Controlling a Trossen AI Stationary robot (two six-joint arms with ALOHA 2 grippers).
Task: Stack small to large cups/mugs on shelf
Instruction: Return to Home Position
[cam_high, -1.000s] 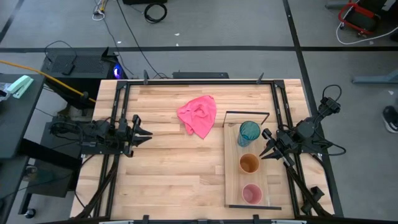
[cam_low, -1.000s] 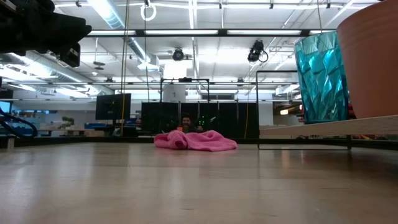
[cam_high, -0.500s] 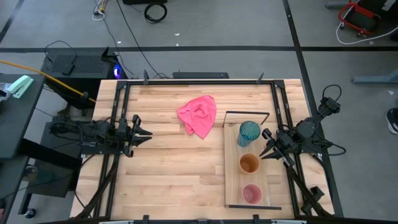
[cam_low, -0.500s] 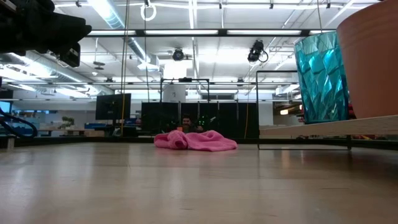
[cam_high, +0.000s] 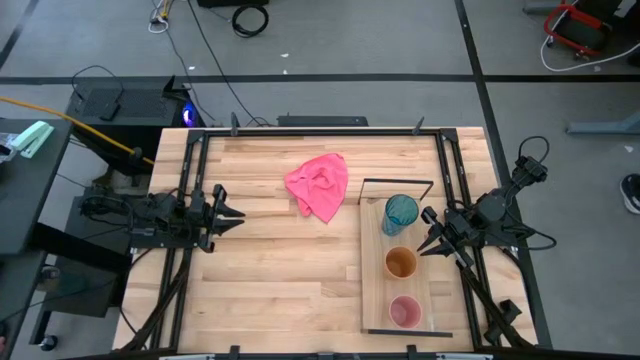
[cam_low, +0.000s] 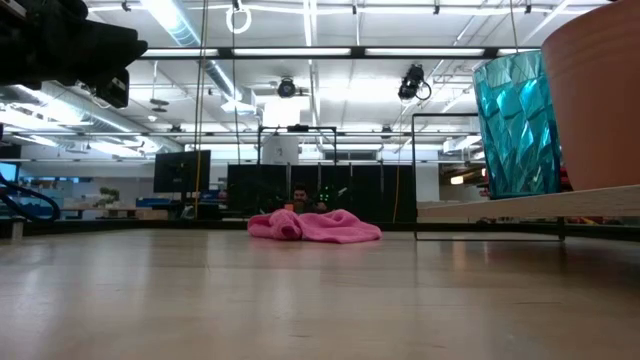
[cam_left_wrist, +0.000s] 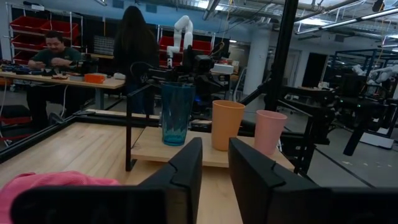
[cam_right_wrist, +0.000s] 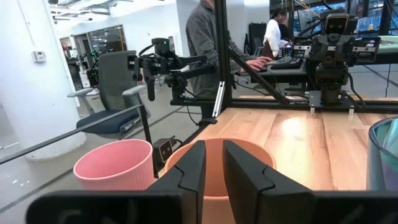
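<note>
Three cups stand upright in a row on the pale wood shelf (cam_high: 375, 290), which lies on the table's right part with its black wire frame (cam_high: 397, 182) at the far end. The teal tumbler (cam_high: 400, 213) is farthest, the orange-brown cup (cam_high: 400, 263) is in the middle, and the small pink cup (cam_high: 405, 312) is nearest. My right gripper (cam_high: 424, 238) hovers just right of the shelf, between tumbler and orange cup (cam_right_wrist: 214, 168), with a narrow gap between its fingers. My left gripper (cam_high: 238, 215) waits over the table's left part, facing the cups (cam_left_wrist: 227, 124), also narrowly open.
A crumpled pink cloth (cam_high: 320, 186) lies on the tabletop left of the shelf's far end. Bare butcher-block surface (cam_high: 280, 270) stretches between my left gripper and the shelf. Black frame rails run along the table's left and right sides. People show in the room beyond (cam_right_wrist: 208, 37).
</note>
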